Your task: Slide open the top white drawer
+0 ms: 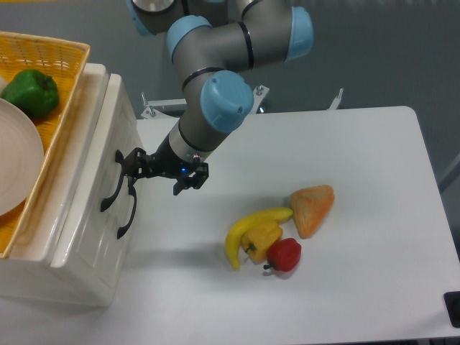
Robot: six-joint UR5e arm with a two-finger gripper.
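The top white drawer (97, 154) is the upper part of the glossy white cabinet's front at the left. Its black curved handle (110, 192) sits just left of the lower drawer's black handle (128, 214). My gripper (127, 171) reaches in from the right, well above the table, and one of its black fingertips stands at the upper end of the top drawer's handle. The fingers (121, 158) look spread, one beside that end, the other well to the right of it. Whether they touch the handle is hard to tell. The drawer front lies flush with the cabinet.
A yellow wicker basket (68, 57) on top of the cabinet holds a green pepper (30, 92) and a white plate (14, 154). On the table lie a banana (251, 224), a yellow pepper (261, 240), a red pepper (284, 254) and an orange wedge (313, 208).
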